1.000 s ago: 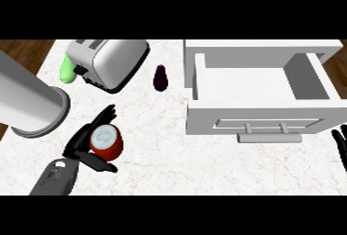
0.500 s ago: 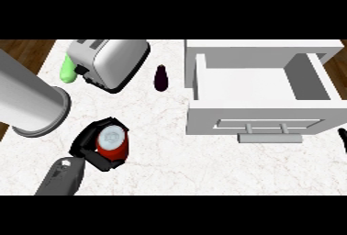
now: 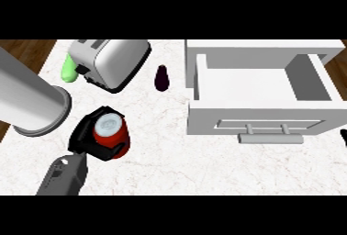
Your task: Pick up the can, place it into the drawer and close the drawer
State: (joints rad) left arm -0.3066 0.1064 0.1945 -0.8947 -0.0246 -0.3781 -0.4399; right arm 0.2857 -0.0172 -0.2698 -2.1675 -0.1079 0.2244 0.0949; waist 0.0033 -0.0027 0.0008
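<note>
One can (image 3: 109,130), red with a pale lid, upright inside the left hand (image 3: 89,140) fingers curled round its sides | likely rigid, light, smooth-walled; mid-wall hold suits | drawer (image 3: 261,120) open, well right of the fingers | right hand (image 3: 344,136): fingers unclear

single head view, steeply down, close over counter (image 3: 203,160), forearms entering below

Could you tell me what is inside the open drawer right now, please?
Nothing shows inside the drawer: its visible floor is bare white. The front wall hides a strip of the floor behind it. The can is just off the counter, with the left hand curled round it.
</note>
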